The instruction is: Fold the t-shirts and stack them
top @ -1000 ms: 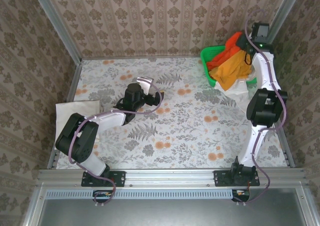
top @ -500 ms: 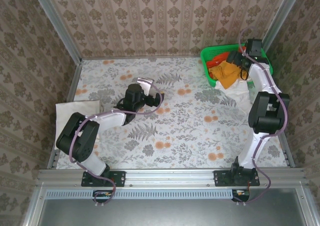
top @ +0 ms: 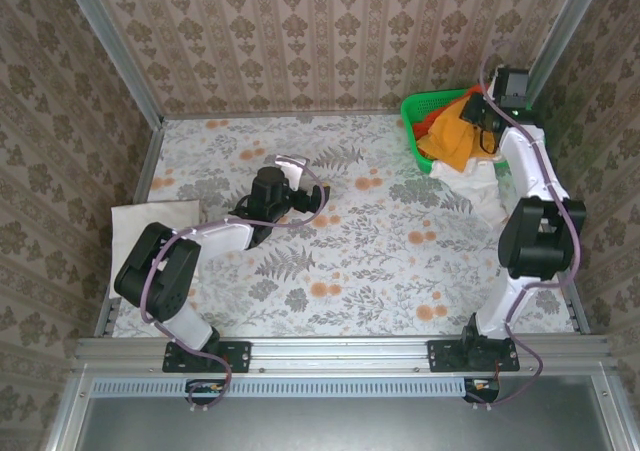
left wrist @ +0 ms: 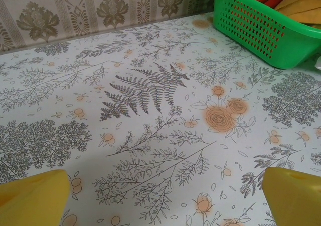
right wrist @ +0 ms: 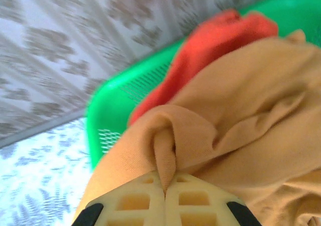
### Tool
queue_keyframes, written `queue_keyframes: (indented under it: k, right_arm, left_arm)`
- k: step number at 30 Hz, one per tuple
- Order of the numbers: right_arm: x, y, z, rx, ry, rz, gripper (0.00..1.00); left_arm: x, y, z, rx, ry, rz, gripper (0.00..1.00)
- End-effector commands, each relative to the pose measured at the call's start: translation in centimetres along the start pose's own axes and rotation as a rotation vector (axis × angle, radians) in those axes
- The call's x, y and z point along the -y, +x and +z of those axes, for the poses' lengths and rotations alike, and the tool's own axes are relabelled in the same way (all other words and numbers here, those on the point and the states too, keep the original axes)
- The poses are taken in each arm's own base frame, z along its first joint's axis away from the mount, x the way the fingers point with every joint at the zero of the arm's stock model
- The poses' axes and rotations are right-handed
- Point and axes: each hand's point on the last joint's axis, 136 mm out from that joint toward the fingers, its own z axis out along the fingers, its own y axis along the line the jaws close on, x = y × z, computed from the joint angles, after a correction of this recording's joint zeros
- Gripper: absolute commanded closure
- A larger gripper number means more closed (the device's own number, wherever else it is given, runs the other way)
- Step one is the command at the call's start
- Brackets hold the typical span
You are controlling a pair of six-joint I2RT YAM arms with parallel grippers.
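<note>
My right pincer point(right wrist: 164, 183) is pinched tight on a fold of the amber-orange t-shirt point(right wrist: 241, 100), which drapes over the front edge of the green basket point(right wrist: 115, 100). The red-orange t-shirt point(right wrist: 210, 40) lies in the basket behind it. A white t-shirt point(top: 478, 183) lies on the surface point(top: 380, 261) just beside the basket. My left pincer point(left wrist: 163, 206) stands wide and holds nothing, well apart from the basket.

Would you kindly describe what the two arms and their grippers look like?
The left arm and right arm have white links, bulky black joints and a looping purplish cable. The left gripper and right gripper carry yellow fingers; the right's show a moulded grid of square recesses.
</note>
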Motion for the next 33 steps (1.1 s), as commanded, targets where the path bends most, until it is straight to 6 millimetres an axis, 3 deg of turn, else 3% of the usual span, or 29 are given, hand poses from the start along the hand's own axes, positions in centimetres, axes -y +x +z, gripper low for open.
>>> queue_keyframes:
  k: [1,4,7,13,16,20,21,22,24,26,30,33]
  right_arm:
    - [-6.6,-6.5,-9.0,0.245,-0.149,-0.103,1.00]
    - [-9.6,-8.4,-13.2,0.325,-0.226,-0.132,1.00]
    - [-12.9,-9.0,-16.7,0.358,-0.325,-0.182,1.00]
    - [-20.6,-6.4,-22.1,0.300,-0.633,-0.308,1.00]
    - [-23.5,-4.4,-23.7,0.262,-0.742,-0.383,1.00]
    - [-25.6,-1.8,-23.3,0.168,-0.845,-0.396,1.00]
    - [-26.1,-0.8,-22.9,0.127,-0.878,-0.392,0.86]
    - [-26.2,0.1,-22.4,0.095,-0.896,-0.392,0.61]
    - [-25.2,0.8,-20.6,0.086,-0.829,-0.373,0.22]
    - [-22.4,0.9,-17.8,0.113,-0.658,-0.341,0.07]
    - [-11.8,1.3,-11.5,0.098,-0.232,-0.164,0.03]
    - [-3.0,3.6,-7.3,0.061,-0.034,0.082,0.06]
  left_arm:
    - [0.4,-3.6,-0.9,0.090,0.023,-0.018,0.00]
    - [1.2,-5.3,-1.1,0.138,0.063,-0.015,0.00]
    - [1.9,-7.1,-1.6,0.191,0.103,-0.016,0.00]
    - [2.8,-9.0,-3.3,0.273,0.148,0.009,0.00]
    - [3.2,-9.3,-4.5,0.309,0.167,0.030,0.00]
    - [3.5,-9.5,-5.8,0.354,0.185,0.053,0.00]
    - [3.6,-9.5,-6.0,0.360,0.190,0.059,0.00]
    - [3.7,-9.5,-5.9,0.360,0.193,0.062,0.00]
    - [3.8,-9.4,-5.5,0.352,0.198,0.062,0.00]
    - [3.8,-9.2,-4.9,0.342,0.205,0.056,0.00]
    - [4.1,-8.4,-2.7,0.288,0.210,0.049,0.00]
    - [4.7,-7.0,-0.2,0.222,0.227,0.044,0.00]
